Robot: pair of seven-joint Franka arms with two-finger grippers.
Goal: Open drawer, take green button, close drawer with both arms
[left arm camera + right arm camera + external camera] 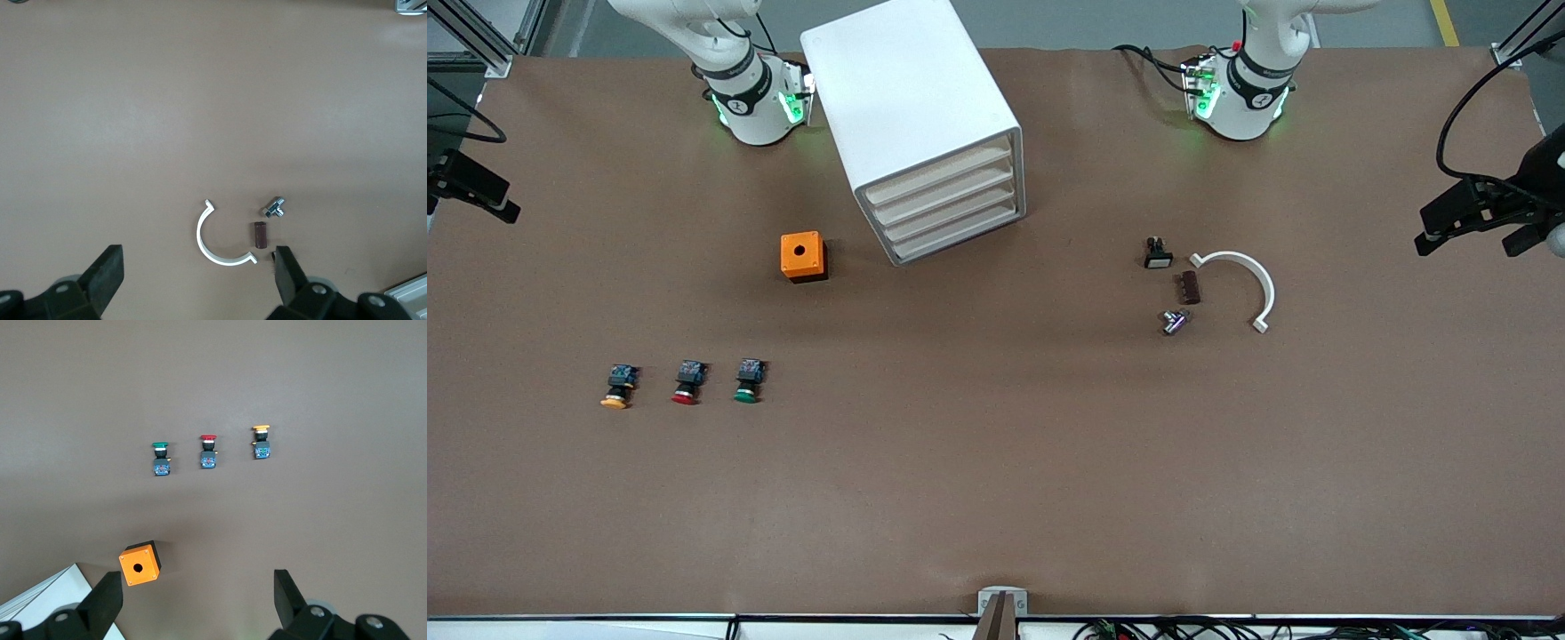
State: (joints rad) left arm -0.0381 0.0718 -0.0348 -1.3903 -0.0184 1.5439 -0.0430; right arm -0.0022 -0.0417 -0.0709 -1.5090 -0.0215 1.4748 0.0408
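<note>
Item one, the cabinet (911, 116): I am seeing it standing on the surface (996, 480) between the two arm bases, nearer the right arm's, turned so its four drawer fronts are facing the front camera at an angle; all four are sitting flush, so the drawer (938, 177) I am after is not yet opened, and I cannot say from here which of the four is meant. Item two, the button (748, 380) with the green cap: it is lying on its side in the open, not in any drawer, at the end of a row with the red-capped button (687, 383) and the yellow-capped button (618, 387), all three nearer the front camera than the orange box (803, 256) and toward the right arm's end, which I judge puts them in that arm's reach. Item three, loose parts toward the left arm's end: a white curved clip (1240, 284), a small brown block (1190, 286), a metal fitting (1173, 321) and a black-and-white part (1157, 253), lying close together. Item four, the right gripper (199, 603): I am holding it high over the orange box, looking straight down, fingers (107, 603) spread wide on nothing. Item five, the left gripper (199, 280): likewise hanging high over the clip, pointing down, fingers (107, 273) wide apart and empty; both arms are waiting.
</note>
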